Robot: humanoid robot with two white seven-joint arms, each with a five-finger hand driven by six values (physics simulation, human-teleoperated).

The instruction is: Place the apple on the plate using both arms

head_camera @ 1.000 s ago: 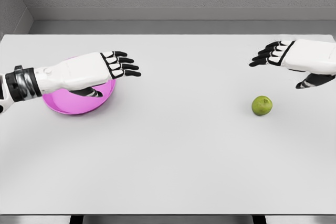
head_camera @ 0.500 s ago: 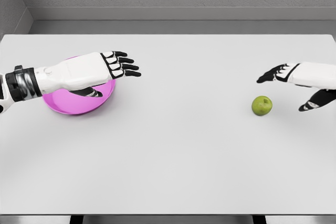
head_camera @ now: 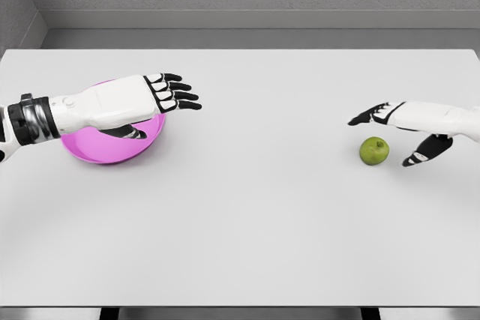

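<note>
The green apple [head_camera: 374,151] lies on the table [head_camera: 247,215] between the spread fingers and thumb of the right hand [head_camera: 409,127], not gripped.

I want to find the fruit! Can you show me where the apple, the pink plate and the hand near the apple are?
apple [head_camera: 374,151], head view, middle of its green skin.
pink plate [head_camera: 112,148], head view, front rim.
right hand [head_camera: 405,126], head view, middle of the open hand.

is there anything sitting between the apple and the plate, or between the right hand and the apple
Nothing lies on the table between the apple and the pink plate. However, the left hand hovers over the plate, covering part of it. The open right hand is beside the apple with nothing between them.
</note>
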